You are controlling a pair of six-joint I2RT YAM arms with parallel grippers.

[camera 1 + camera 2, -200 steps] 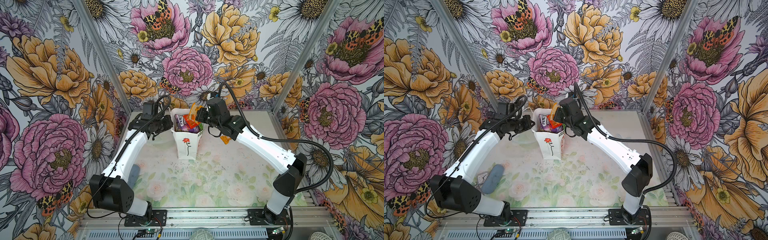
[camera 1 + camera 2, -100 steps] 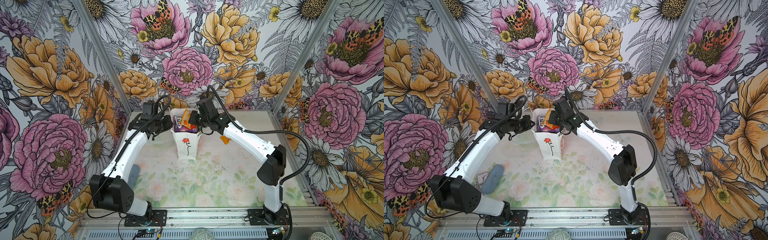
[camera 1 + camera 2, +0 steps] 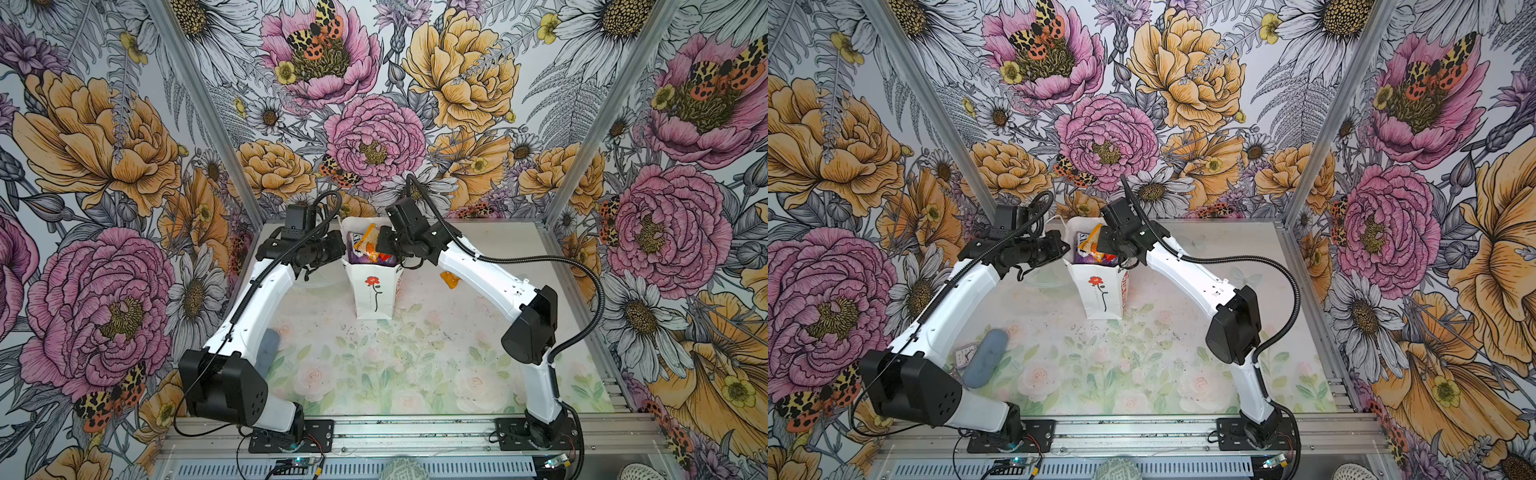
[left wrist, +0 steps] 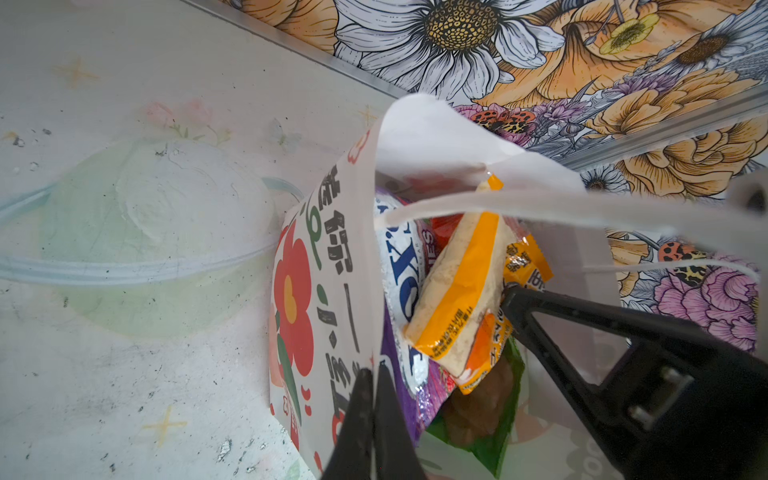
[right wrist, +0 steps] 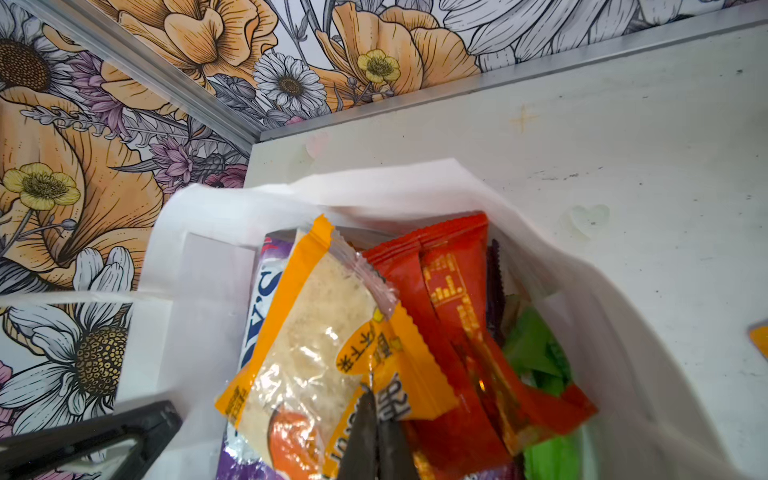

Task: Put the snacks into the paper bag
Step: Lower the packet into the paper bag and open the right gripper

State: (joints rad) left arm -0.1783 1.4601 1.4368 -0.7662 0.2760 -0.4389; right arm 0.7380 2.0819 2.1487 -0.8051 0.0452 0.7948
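**Releasing the orange packet over the bag mouth**

I've got the right tool (image 5: 376,401) pinched flat on the lower corner of the orange packet (image 5: 320,340), jaws closed to almost nothing on the film. In both top views that sits in the upper middle of the frame, right over the open mouth of the paper bag (image 3: 374,293). The left tool (image 4: 372,372) is clamped thin on the bag's left-hand wall at the rim, holding the mouth spread.

Here's what counts now. The packet's long axis runs on a slant, with the gripped end down inside the bag and the free end lying inside the mouth, below the back rim. It leans on the purple pouch (image 4: 405,270), with the red packet (image 5: 453,307) and the green bag (image 5: 534,340) lower down beside it. So the bag is straight beneath my tool, and I judge a plain release should let the packet slide in along its own length. The risk is that it hangs up on the pile, which already reaches near the rim.

One small orange snack (image 3: 451,279) lies on the worktop (image 3: 415,374) just right of the bag, close under the right arm. That arm is clearly nearer and the left is busy with the rim, so I'd give that pick to the right.
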